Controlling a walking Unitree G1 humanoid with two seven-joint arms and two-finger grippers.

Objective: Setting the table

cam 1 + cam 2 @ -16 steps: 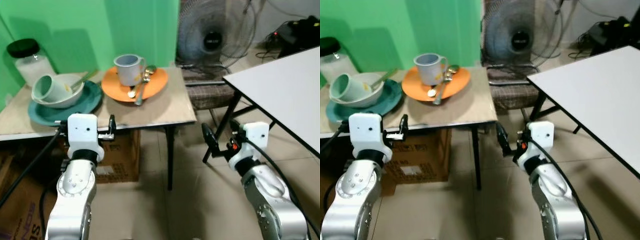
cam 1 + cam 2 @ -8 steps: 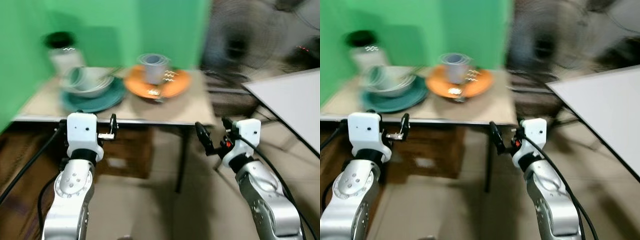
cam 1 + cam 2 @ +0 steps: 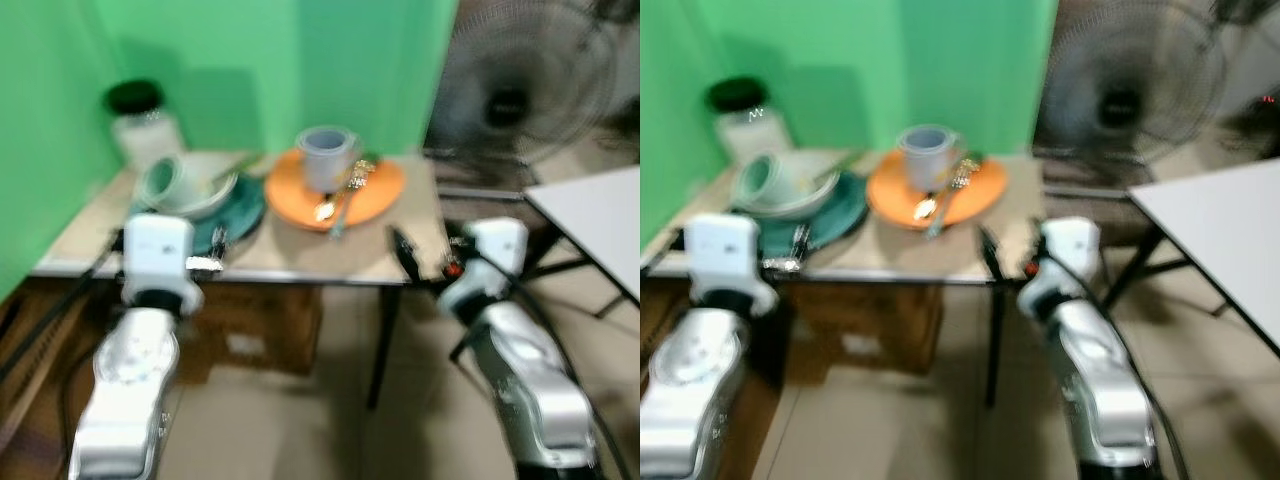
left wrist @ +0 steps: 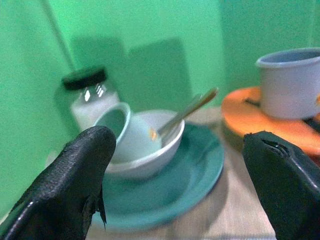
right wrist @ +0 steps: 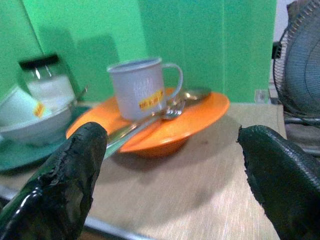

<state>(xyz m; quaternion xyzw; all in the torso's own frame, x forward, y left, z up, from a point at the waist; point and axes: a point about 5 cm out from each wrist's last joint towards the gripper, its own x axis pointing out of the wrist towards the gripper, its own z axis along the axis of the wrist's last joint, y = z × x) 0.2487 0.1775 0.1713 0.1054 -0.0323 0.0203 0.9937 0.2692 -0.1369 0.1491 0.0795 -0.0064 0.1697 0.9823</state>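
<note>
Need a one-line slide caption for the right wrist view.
Open right gripper faces a grey mug and cutlery on an orange plate.

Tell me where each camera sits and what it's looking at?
Left eye view: on the head, looking forward and down at the small table; both silver arms show.
Right eye view: beside it, same scene, with the fan.
Left wrist view: on the left arm, facing the teal plate and white bowl between open jaws.
Right wrist view: on the right arm, facing the orange plate and grey mug between open jaws.
Shared: both wrist views show the jar.
</note>
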